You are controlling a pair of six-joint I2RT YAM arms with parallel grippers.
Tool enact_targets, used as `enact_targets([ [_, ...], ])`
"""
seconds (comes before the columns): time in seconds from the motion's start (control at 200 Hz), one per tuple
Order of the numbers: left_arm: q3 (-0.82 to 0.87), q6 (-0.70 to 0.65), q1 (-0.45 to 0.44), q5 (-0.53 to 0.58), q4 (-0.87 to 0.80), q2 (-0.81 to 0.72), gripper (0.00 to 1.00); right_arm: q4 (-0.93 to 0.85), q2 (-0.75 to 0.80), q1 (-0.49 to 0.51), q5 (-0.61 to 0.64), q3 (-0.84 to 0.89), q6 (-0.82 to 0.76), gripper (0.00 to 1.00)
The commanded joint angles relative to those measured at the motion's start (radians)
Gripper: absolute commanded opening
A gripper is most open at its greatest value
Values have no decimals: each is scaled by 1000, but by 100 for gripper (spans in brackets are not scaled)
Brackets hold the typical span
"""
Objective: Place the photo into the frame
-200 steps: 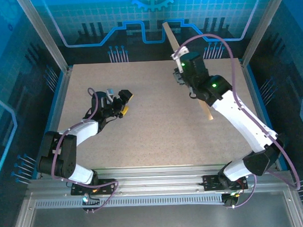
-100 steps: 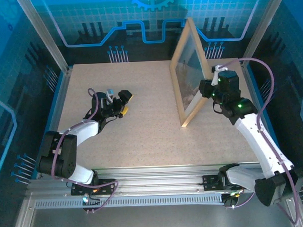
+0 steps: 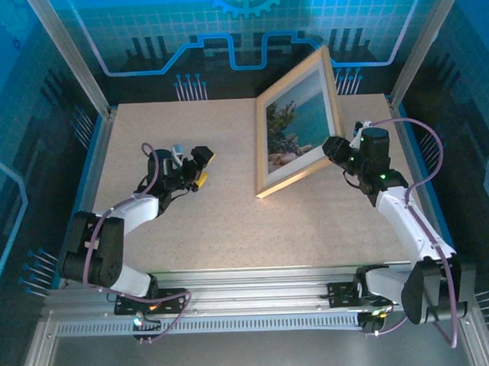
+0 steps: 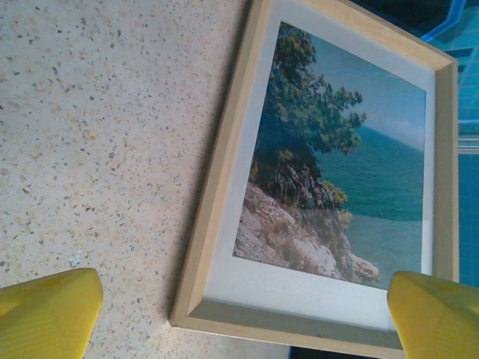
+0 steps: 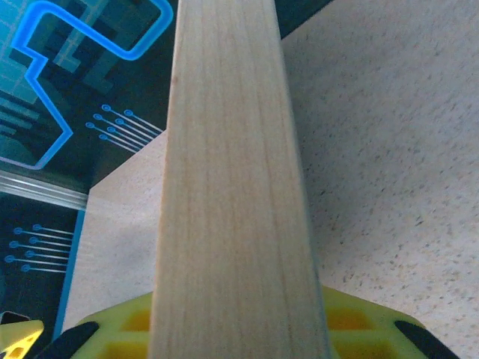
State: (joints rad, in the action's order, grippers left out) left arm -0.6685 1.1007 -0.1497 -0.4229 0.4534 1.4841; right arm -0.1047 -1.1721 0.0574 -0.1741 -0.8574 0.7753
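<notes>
- Firmly, the right jaws are closed narrow on the frame (image 3: 261, 150), pinching its rail on the 3 o'clock side in the top view. In the right wrist view that pale wood edge runs straight up between the yellow pads (image 5: 116, 333).
- The left jaws stand wide apart with nothing between them, low over the worktop (image 3: 230, 224) at about 9 o'clock from its middle. Their yellow fingertips (image 4: 45, 314) sit in the bottom corners of the left wrist view, which looks at the frame's front.
- The frame is tipped up on edge over the 1 o'clock part of the worktop, its face turned toward 9 o'clock. Its 7 o'clock corner is lowest; whether it touches the surface I cannot tell.
- The photo (image 3: 299, 125) sits inside the frame, bordered by a white mat (image 4: 299, 288).
</notes>
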Motion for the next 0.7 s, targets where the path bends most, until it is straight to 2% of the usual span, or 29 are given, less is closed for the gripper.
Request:
enact_targets([
  [0.0,12,9,1,16,14,-9,99,-25,-48,-5,-65,75,-32,0],
  [0.195,12,7,1,18,13,9,99,87,-138,-7,-87,168,29,0],
  [0.53,-5,-68,1,35,-75,22,99,118,-386,-20,-188,148,-5,0],
  [0.695,-18,-95,-1,44,-102,53,99,141,-490,-19,-234,155,31,0],
])
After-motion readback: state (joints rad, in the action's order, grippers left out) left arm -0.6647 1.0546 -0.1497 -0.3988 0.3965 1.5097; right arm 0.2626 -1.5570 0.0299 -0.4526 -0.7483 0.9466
